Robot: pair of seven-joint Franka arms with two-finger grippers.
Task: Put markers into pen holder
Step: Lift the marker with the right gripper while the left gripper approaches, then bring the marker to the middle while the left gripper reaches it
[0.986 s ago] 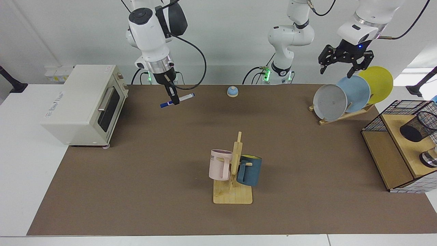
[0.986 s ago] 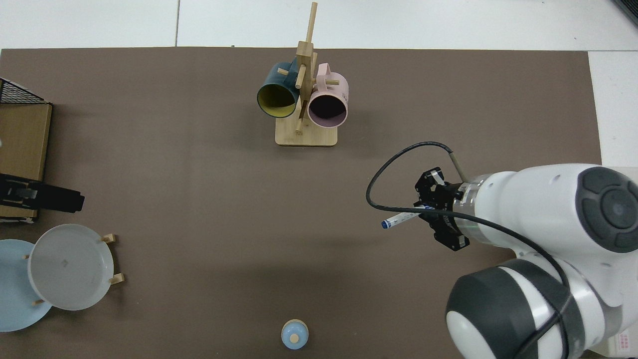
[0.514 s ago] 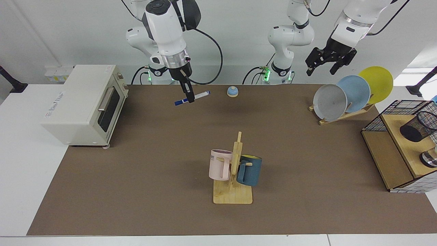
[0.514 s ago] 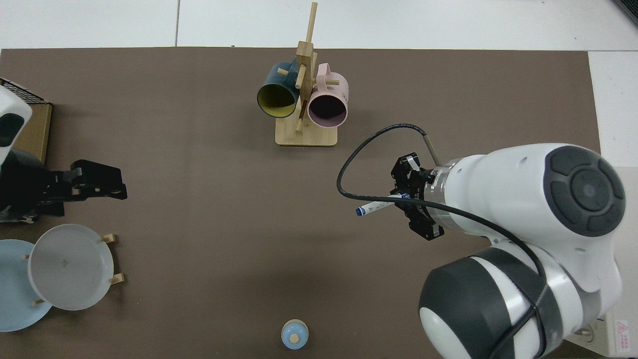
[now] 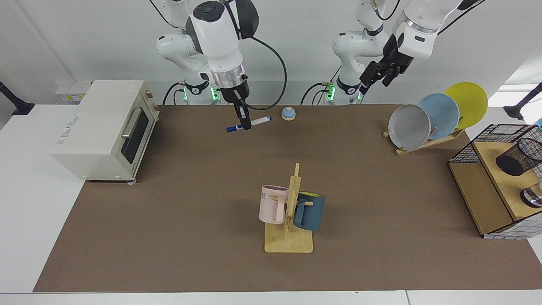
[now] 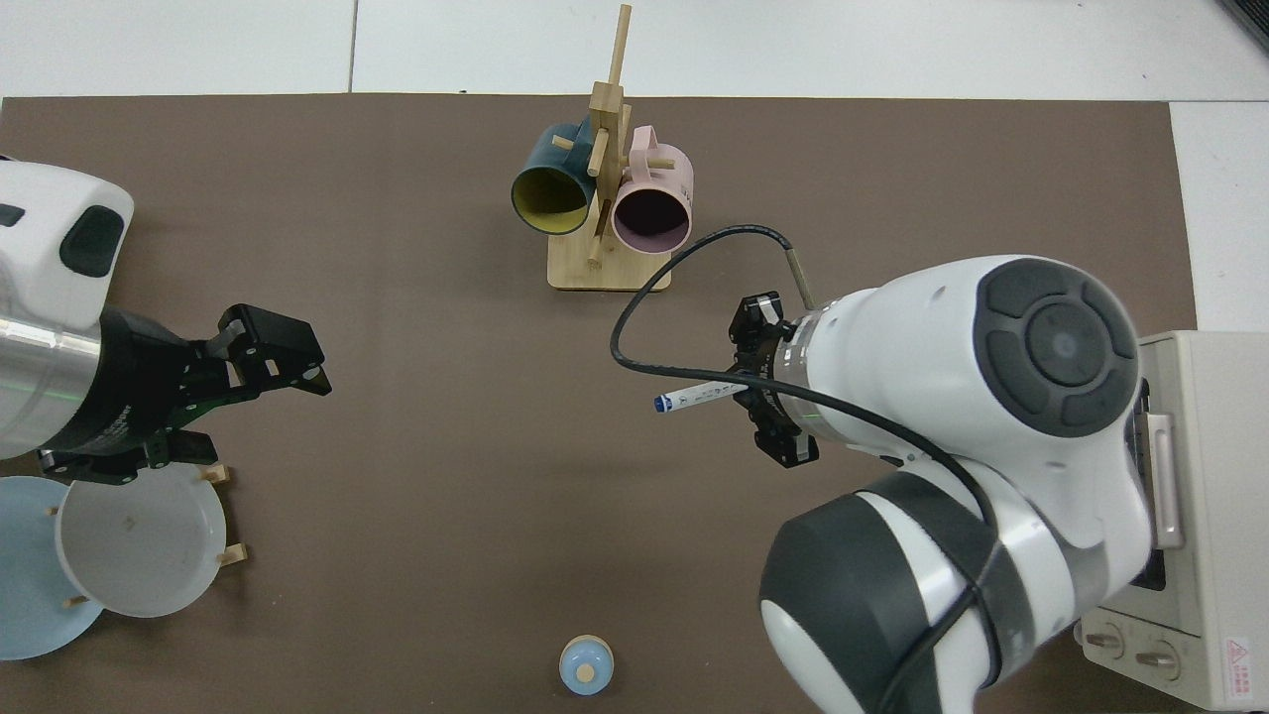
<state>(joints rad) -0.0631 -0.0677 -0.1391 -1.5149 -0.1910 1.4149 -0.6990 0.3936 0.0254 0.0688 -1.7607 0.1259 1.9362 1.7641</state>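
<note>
The marker [image 5: 250, 123], white-barrelled with a blue end, hangs roughly level above the far side of the table, and my right gripper [image 5: 244, 123] is shut on its middle. From above, the marker [image 6: 697, 395] sticks out of the right gripper [image 6: 761, 393], not far from the mug rack. My left gripper [image 5: 373, 84] is high over the far edge beside the plates, open and holding nothing; in the top view the left gripper [image 6: 317, 369] shows spread fingers. The pen holder [image 5: 518, 156], a black mesh cup, stands upright on a wooden shelf at the facing view's right edge.
A toaster oven [image 5: 106, 127] stands at the facing view's left. A wooden mug rack [image 5: 290, 220] with two mugs is mid-table. A plate rack [image 5: 432, 118] holds three plates, a small blue bell [image 5: 288, 113] sits at the far edge, and a wire basket [image 5: 487, 140] encloses the shelf.
My right arm has carried the marker toward the facing view's right, closer to the bell. My left arm has swung away from above the plates toward the table's middle.
</note>
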